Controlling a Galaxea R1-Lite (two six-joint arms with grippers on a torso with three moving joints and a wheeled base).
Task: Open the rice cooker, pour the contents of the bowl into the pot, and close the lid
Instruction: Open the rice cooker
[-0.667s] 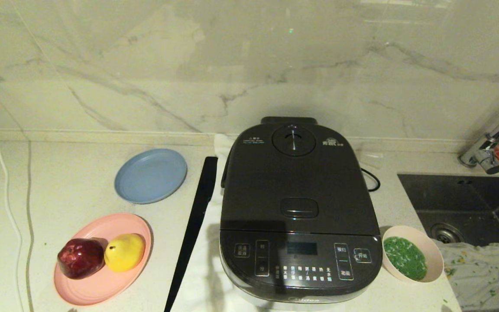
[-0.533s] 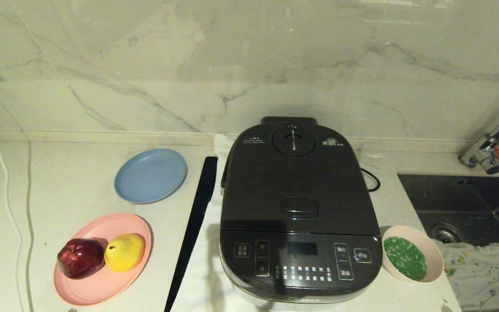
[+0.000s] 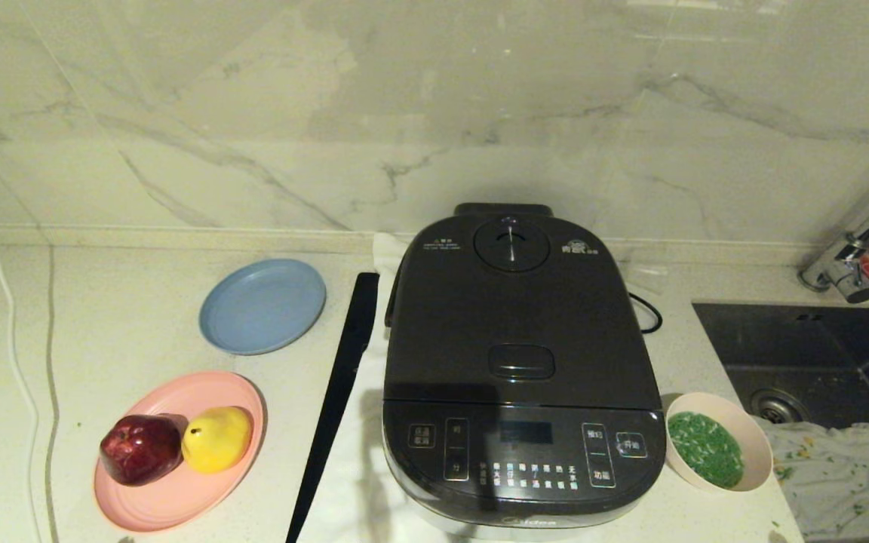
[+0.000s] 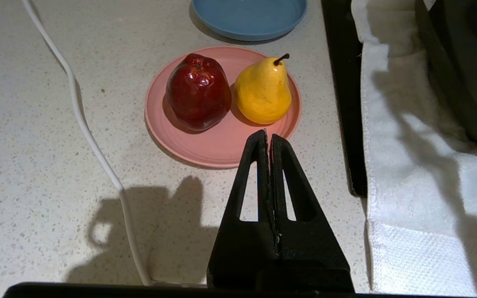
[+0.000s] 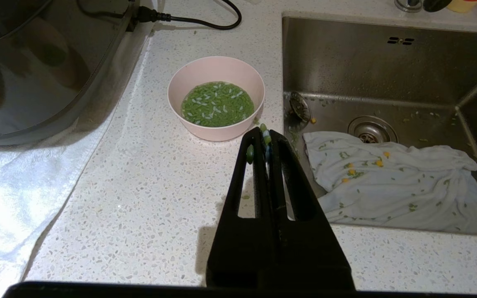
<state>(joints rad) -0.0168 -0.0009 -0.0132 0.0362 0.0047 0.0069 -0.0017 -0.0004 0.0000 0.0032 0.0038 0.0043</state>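
Nothing moves since a moment ago: my left gripper [image 4: 268,138] and right gripper [image 5: 265,138] hover pinched together, empty, rice cooker [image 3: 521,369] lid [image 3: 517,313] down, bowl [image 3: 717,440] beside it.

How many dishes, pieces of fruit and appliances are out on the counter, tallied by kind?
Plates: 2, blue plate and pink plate
Bowls: 1, bowl of green grains
Fruit: 2, red apple and yellow pear
Appliances: 1, rice cooker
Total: 6
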